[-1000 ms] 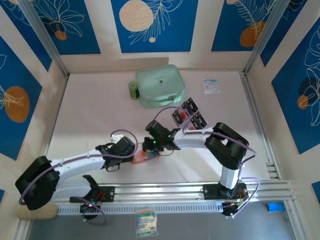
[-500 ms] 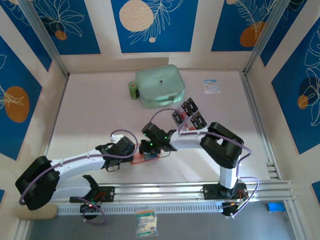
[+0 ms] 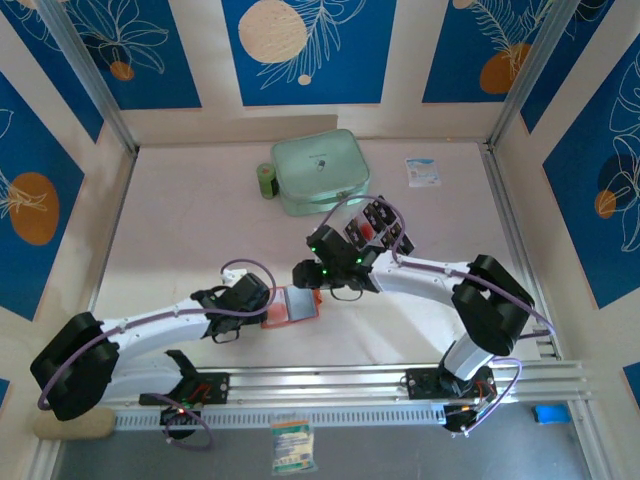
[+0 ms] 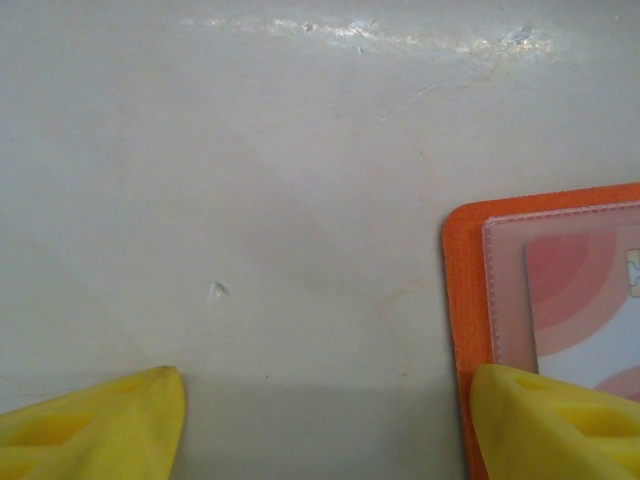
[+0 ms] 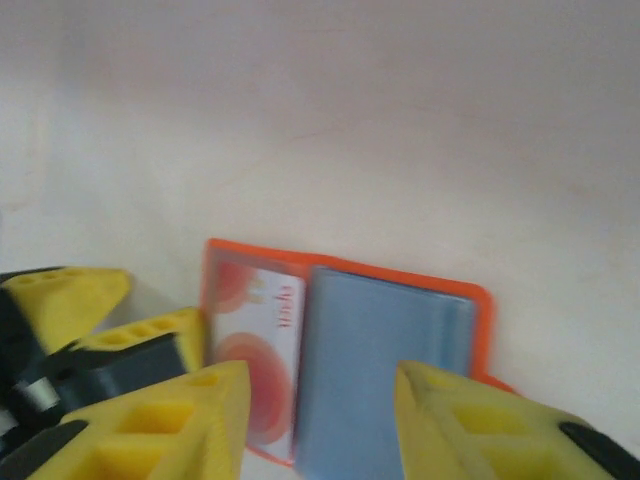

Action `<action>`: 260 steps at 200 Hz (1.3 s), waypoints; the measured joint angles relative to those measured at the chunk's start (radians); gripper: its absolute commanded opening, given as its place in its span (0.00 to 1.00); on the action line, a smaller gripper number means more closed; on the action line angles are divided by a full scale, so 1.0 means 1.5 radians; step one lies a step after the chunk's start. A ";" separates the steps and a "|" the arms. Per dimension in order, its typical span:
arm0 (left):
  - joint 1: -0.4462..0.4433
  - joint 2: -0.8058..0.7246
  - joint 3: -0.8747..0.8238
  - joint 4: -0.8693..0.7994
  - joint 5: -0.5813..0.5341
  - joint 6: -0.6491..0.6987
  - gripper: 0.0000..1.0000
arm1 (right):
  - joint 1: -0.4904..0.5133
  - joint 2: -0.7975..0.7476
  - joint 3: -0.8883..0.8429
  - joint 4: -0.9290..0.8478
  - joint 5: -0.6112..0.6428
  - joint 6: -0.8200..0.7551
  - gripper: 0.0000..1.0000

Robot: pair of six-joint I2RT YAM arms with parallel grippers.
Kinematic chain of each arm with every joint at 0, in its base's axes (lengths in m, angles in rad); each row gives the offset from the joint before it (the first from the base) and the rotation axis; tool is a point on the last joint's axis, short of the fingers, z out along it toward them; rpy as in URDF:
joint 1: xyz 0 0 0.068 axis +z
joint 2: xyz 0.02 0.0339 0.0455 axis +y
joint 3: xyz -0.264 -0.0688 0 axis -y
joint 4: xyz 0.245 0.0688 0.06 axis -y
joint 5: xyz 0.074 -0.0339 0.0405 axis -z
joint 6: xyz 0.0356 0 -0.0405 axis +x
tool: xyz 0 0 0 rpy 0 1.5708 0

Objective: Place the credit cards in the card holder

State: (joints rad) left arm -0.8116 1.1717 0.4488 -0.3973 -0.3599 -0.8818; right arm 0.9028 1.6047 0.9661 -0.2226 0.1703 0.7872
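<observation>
Looking from top: card holder (image 3: 300, 304) open near tabletop (image 3: 180, 230) front edge, left claw (image 3: 266, 312) at its left, right claw (image 3: 306, 272) just behind.
Left wrist: left claw (image 4: 320, 410) wide open, one finger over card holder (image 4: 464, 300) edge; card (image 4: 585, 300) in pocket.
Right wrist: right claw (image 5: 320, 410) parted, empty, above card holder (image 5: 400, 330).

My right gripper (image 3: 303, 276) let go, its jaws spreading apart, and pulled up and back off the card holder (image 3: 296, 305). My right elbow swung out to the right. The card holder came out from under me, lying open, a card (image 5: 262, 340) tucked inside.
</observation>
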 measured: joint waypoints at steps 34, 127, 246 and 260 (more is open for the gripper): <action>0.000 0.000 0.000 0.000 0.000 0.000 0.75 | 0.000 0.027 0.000 -0.030 0.031 -0.014 0.49; 0.000 0.000 0.006 0.001 0.008 0.018 0.76 | 0.000 0.049 -0.032 -0.065 0.079 -0.013 0.00; 0.000 0.000 0.006 0.019 0.018 0.020 0.75 | 0.005 -0.015 -0.043 -0.086 0.089 0.001 0.24; 0.000 0.000 0.006 0.023 0.018 0.023 0.75 | 0.011 -0.025 -0.028 -0.086 0.086 -0.001 0.20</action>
State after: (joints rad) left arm -0.8112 1.1717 0.4572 -0.3630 -0.3325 -0.8471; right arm 0.9192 1.5673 0.9241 -0.3519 0.2989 0.7864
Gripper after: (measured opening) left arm 0.754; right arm 0.229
